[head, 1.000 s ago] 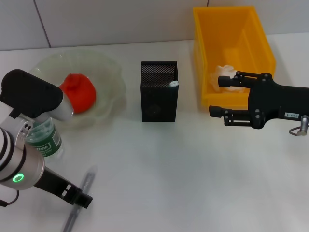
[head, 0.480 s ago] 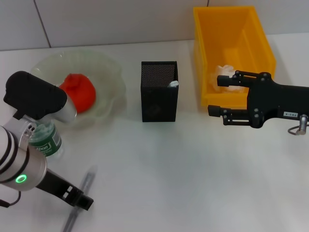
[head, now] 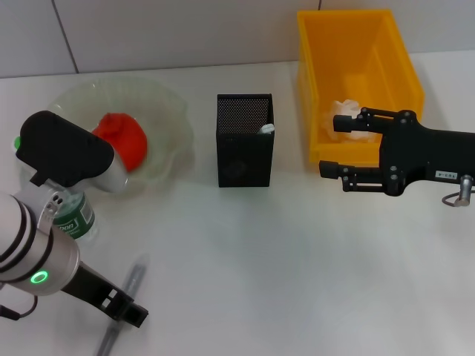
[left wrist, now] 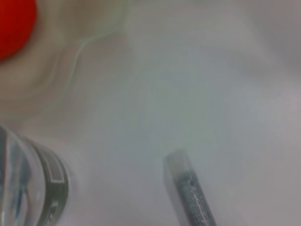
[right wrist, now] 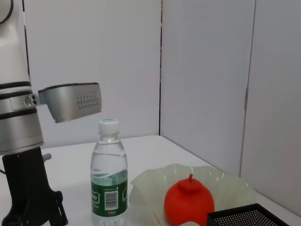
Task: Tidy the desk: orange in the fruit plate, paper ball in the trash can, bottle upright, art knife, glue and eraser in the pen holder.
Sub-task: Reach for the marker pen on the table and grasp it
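white desk, plate, bottle, holder, bin, knife

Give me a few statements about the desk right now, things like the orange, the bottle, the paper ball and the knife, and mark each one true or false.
1. The orange sits in the fruit plate. True.
2. The bottle lies on its side. False: it stands upright beside the plate.
3. The paper ball is in the yellow trash can. True.
4. The art knife is in the pen holder. False: it lies on the desk near the left gripper.
5. The right gripper holds the orange. False: it is open and empty beside the trash can.
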{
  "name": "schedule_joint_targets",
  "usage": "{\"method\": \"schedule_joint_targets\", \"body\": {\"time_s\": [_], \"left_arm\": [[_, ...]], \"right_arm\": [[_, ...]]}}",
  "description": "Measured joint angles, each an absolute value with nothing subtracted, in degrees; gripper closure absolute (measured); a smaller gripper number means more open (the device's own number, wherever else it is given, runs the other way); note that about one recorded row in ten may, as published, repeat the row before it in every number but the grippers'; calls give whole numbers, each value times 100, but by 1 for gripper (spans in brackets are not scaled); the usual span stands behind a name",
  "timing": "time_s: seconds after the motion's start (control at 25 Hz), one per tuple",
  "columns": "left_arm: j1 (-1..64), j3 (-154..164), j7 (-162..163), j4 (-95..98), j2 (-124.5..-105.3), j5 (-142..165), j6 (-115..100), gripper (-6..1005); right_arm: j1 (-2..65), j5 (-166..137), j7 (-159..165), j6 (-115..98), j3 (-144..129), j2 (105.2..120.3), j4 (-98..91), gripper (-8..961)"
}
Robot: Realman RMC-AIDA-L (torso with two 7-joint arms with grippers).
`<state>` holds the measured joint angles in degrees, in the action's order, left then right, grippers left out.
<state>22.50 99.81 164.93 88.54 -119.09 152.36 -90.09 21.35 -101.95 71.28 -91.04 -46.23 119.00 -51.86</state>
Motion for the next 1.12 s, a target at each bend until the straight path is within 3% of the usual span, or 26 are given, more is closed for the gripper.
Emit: {"method": "schedule_joint_targets", "body": {"time_s": [0.2, 0.44, 0.96, 1.12], "left_arm": [[2265, 9997, 16494, 8839, -11909, 15236, -9010, 229], [2289, 10084, 16491, 8829, -11909, 15240, -9048, 392], [2345, 10143, 16496, 8773, -11909, 15241, -9026, 387], [2349, 10143, 16497, 8771, -11909, 15245, -9022, 426]], "right_arm": [[2136, -10195, 7130, -9112, -4623, 11900, -5185, 185], [2148, -10195, 7130, -9112, -4623, 11900, -5185, 185], [2162, -10195, 7148, -9123, -4623, 11900, -5185, 185], [2162, -10195, 7164, -9129, -4623, 11900, -5197, 185]]}}
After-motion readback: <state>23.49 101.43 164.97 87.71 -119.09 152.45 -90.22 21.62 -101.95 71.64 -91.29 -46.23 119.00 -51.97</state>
